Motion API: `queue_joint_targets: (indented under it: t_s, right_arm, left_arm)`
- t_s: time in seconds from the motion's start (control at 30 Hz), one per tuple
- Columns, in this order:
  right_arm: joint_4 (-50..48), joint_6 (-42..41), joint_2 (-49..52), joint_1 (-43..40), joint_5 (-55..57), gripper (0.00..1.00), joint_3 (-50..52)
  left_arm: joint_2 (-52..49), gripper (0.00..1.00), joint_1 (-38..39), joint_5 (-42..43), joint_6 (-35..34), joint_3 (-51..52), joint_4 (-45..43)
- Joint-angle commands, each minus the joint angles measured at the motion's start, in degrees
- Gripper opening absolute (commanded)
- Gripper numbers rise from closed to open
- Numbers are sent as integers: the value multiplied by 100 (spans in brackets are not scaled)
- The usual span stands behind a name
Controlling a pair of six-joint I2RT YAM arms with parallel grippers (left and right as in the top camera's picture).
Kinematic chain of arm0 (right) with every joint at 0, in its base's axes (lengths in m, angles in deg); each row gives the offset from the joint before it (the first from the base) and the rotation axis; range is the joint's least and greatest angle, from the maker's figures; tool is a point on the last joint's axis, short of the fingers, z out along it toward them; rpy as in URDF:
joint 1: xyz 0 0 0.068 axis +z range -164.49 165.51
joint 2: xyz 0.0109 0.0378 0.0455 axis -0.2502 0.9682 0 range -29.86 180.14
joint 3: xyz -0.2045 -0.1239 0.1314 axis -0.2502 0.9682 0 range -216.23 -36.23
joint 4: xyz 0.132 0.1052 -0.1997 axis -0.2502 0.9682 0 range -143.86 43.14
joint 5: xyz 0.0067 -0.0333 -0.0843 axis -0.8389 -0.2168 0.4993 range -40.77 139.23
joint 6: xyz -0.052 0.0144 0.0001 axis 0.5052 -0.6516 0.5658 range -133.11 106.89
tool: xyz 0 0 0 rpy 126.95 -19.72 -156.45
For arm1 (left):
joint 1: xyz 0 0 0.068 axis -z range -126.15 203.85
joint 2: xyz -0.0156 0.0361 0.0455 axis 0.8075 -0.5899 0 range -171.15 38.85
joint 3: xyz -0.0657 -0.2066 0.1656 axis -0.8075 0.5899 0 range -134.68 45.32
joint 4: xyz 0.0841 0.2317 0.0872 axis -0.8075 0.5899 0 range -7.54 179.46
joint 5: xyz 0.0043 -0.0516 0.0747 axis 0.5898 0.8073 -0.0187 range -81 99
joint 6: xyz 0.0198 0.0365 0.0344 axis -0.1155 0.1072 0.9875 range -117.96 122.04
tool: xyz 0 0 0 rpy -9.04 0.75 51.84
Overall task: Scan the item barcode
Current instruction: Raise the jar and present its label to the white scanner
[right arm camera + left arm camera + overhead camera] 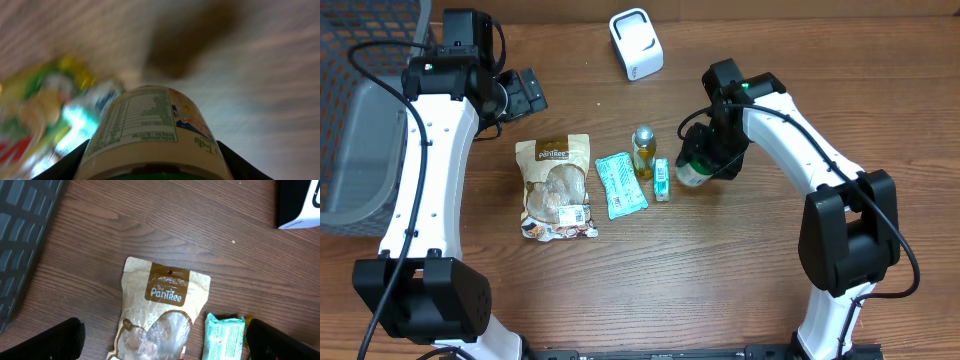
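My right gripper [703, 165] is shut on a cream-labelled jar [692, 172] with a green lid, held just above the table right of the row of goods. In the right wrist view the jar [150, 130] fills the space between both fingers [67, 165], its nutrition panel facing the camera; no barcode shows. The white scanner [636, 43] stands at the back centre, and its corner [302, 205] shows in the left wrist view. My left gripper [527, 93] is open and hovers over the far end of the Pantree pouch [162, 305], its fingers [45, 342] wide apart and holding nothing.
A row lies mid-table: Pantree pouch [557, 187], teal packet [620, 184], small bottle of yellow liquid [643, 150], small green-and-white box [662, 180]. A dark mesh basket [365, 110] sits at the left edge, also seen as the basket [20, 235] beside my left gripper.
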Motion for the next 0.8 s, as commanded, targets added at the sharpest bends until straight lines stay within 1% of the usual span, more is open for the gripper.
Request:
queue_joint_targets:
  t_s: [0.0, 0.1, 0.2, 0.27, 0.33, 0.43, 0.5, 0.6, 0.77]
  right_arm:
    - [-192, 79, -166, -153, 925, 4, -101]
    - [-258, 750, -175, -262, 649, 4, -238]
    - [122, 778, -177, -319, 433, 4, -723]
    - [621, 846, -177, -319, 470, 4, -1261]
    - [1043, 1102, -177, -247, 461, 4, -1862]
    - [1231, 1255, -177, -109, 595, 4, -2522]
    - [1047, 1255, -177, -24, 855, 4, -2717]
    - [358, 1349, -140, 44, 1169, 4, -2702]
    - [-837, 1403, 33, 98, 1165, 4, -2669]
  left_arm:
    - [63, 100, 7, 7, 72, -105, -4]
    - [63, 99, 7, 7, 72, -105, -4]
    - [63, 100, 7, 7, 70, -105, -4]
    - [63, 100, 7, 7, 72, -105, -4]
    - [63, 100, 7, 7, 72, -105, -4]
    - [63, 100, 7, 7, 72, -105, -4]
    - [63, 99, 7, 7, 72, -105, -4]
    - [63, 100, 7, 7, 72, -105, -4]
    - [63, 100, 7, 7, 72, -105, -4]
